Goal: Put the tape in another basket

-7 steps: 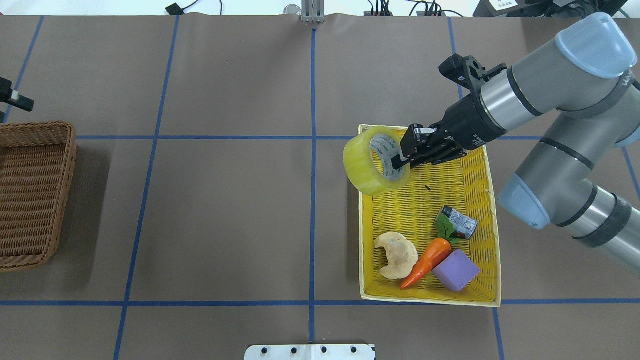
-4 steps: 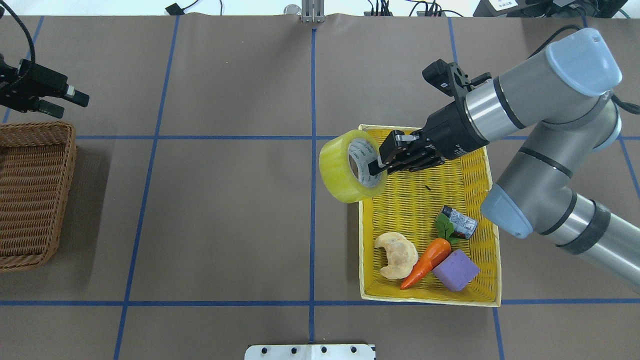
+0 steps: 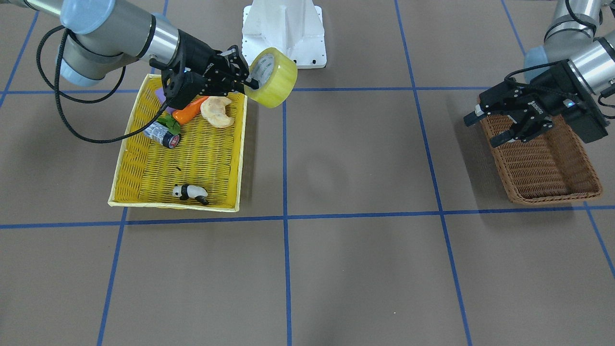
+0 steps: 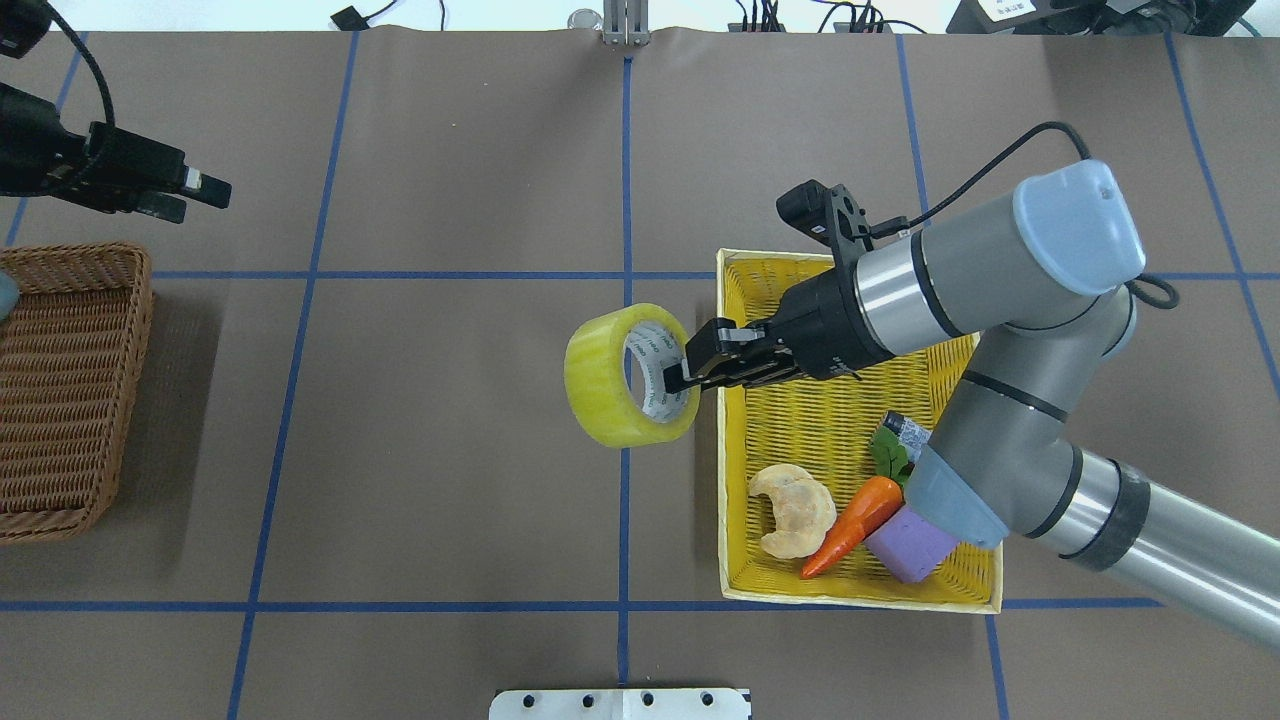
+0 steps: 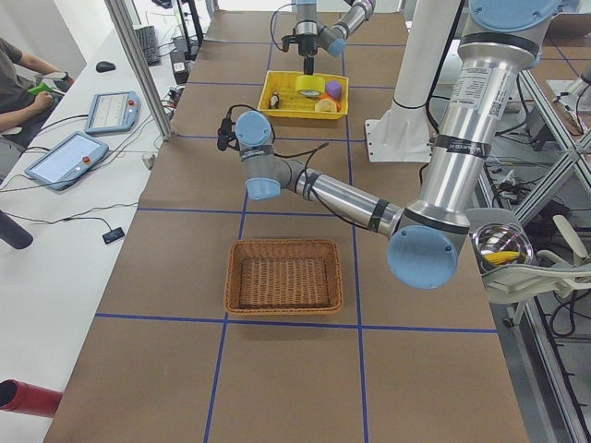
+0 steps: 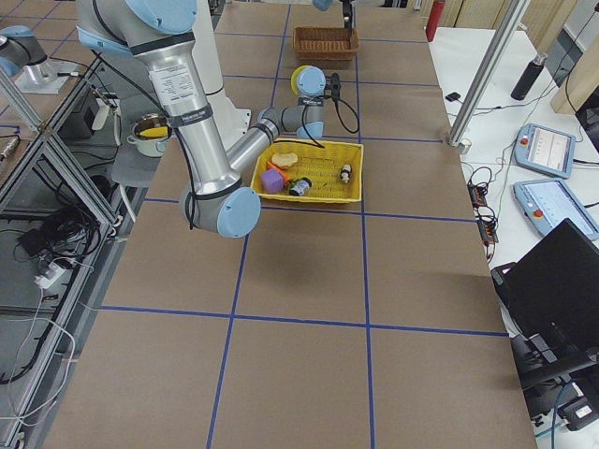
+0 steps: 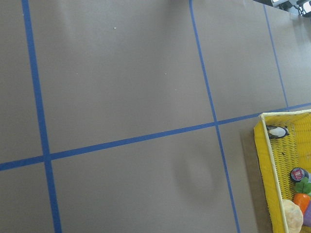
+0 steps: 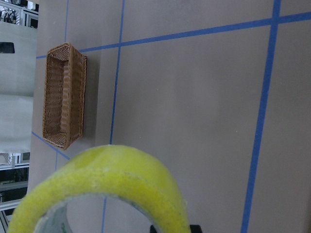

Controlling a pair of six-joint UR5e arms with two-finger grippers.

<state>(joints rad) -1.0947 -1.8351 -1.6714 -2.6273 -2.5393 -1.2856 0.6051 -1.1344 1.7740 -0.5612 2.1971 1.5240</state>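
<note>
Brown paper ruled with blue tape lines covers the table [image 4: 440,470]. At the centre of the overhead frame you see the large roll of translucent yellow packing tape [image 4: 597,385]. It is held clear of the surface above the vertical blue line, just left of the bright yellow woven basket [image 4: 830,420]. The roll stands on edge, with its pale core facing the right gripper [image 4: 682,372]. That gripper is clamped on the wall of the roll, with one finger inside the core.

Note the rectangular brown wicker basket [image 4: 60,400] at the left edge of the same frame, well apart from the tape. The left gripper [image 3: 482,130] hovers at the right of the front-facing frame, near the upper end of the wicker basket, with its fingers spread wide.

In the lower part of the yellow basket in the overhead frame, you find a pale croissant [image 4: 792,510], an orange toy carrot [image 4: 850,525] and a purple block [image 4: 905,548] lying close together.
</note>
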